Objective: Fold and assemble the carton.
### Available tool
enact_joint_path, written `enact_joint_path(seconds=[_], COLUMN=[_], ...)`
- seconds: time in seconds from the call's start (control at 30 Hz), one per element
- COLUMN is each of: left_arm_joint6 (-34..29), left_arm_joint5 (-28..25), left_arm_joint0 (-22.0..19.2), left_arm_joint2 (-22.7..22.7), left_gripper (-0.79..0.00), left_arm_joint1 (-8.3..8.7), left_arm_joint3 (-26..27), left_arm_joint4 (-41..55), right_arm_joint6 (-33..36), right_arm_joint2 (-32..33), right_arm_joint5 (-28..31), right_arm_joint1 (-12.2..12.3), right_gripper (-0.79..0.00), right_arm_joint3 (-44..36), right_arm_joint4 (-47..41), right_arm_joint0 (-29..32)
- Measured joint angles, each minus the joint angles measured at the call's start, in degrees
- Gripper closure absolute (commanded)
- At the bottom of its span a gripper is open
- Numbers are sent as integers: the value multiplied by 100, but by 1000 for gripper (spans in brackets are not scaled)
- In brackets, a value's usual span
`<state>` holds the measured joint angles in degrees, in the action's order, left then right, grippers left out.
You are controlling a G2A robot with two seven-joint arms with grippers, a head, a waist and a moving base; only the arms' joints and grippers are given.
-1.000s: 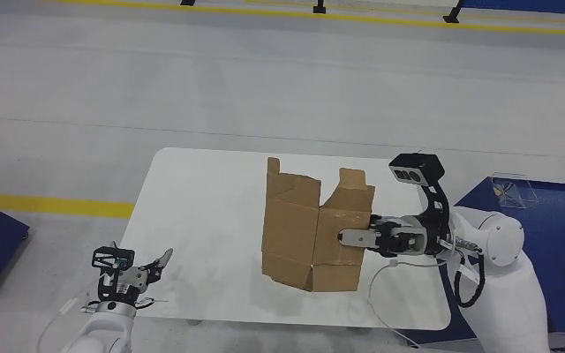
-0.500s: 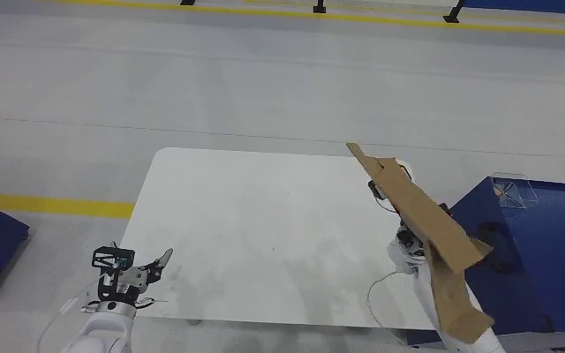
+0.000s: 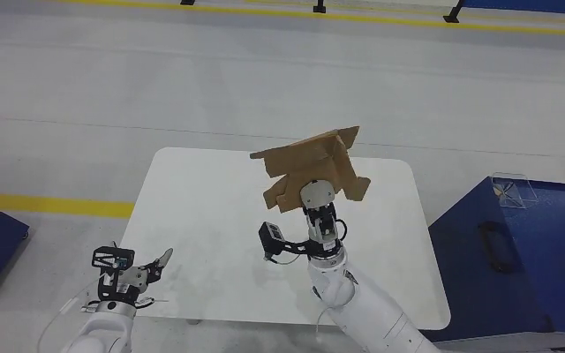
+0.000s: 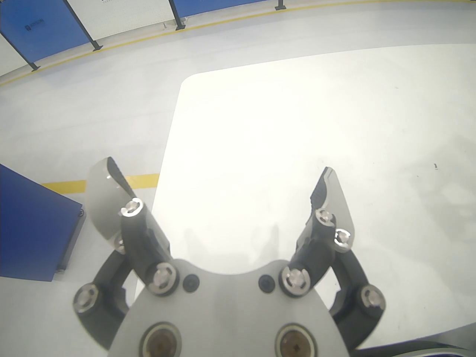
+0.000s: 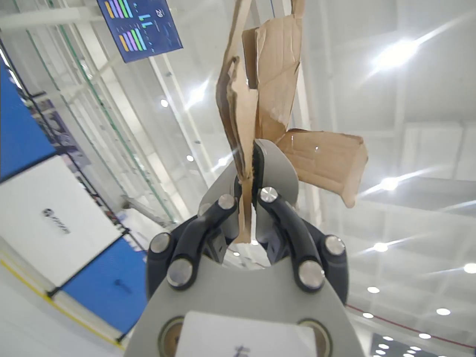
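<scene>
At the near corner of the desk [image 3: 203, 221] the left tool [image 4: 219, 172] hung, jaws apart. Farther in, above the desk, the right tool [image 5: 253, 157] clamped one thin edge of the carton [image 3: 309, 163] — held aloft, flaps splayed. Such a pinch might slip or tear. The right wrist view gave the bite, the top view the carton's place.

The right arm [image 3: 357, 304] rises from the near edge over the middle of the table [image 3: 203, 229]. Its wrist is turned so that the right gripper [image 5: 248, 163] points up toward the ceiling, with its jaws pressed together on a lower edge of the flattened carton [image 5: 277, 76], which it holds in the air. The left arm [image 3: 106, 326] sits low at the near left corner of the table, with the left gripper [image 4: 218, 167] aimed across the tabletop and its jaws spread wide apart.
</scene>
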<state>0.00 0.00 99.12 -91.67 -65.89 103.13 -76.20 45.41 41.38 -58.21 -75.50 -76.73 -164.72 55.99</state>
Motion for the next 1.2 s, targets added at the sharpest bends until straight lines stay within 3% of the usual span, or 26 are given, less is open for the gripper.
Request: enact_joint_path(seconds=[0.17,0.27,0.33,0.47,0.6,0.67,0.83,1.0,1.07,1.2], left_arm_joint6=[0,0,0,0,0,0,0,0,0,0], left_arm_joint5=[0,0,0,0,0,0,0,0,0,0], left_arm_joint0=[0,0,0,0,0,0,0,0,0,0], left_arm_joint2=[0,0,0,0,0,0,0,0,0,0], left_gripper=[-785,-785,-785,-785,-785,-785,-785,-785,-785,-785], left_arm_joint1=[0,0,0,0,0,0,0,0,0,0], left_arm_joint3=[0,0,0,0,0,0,0,0,0,0], left_arm_joint4=[0,0,0,0,0,0,0,0,0,0], right_arm_joint6=[91,222,654,2168,3980,4264,4013,2520,2239,2220], right_arm_joint2=[232,802,1242,1781,2347,2675,3483,3864,3763,3741], right_arm_joint5=[22,159,595,2116,4113,5026,7496,9174,9467,9489], right_arm_joint1=[-116,-153,-166,-99,103,169,312,408,425,430], right_gripper=[0,0,0,0,0,0,0,0,0,0], right_arm_joint3=[160,-26,-352,-686,-157,-122,-683,-1993,-2255,-2270], right_arm_joint4=[720,1910,3043,5552,8069,8872,10785,13225,13629,13427], right_arm_joint0=[-97,5,150,284,122,97,413,1075,1259,1278])
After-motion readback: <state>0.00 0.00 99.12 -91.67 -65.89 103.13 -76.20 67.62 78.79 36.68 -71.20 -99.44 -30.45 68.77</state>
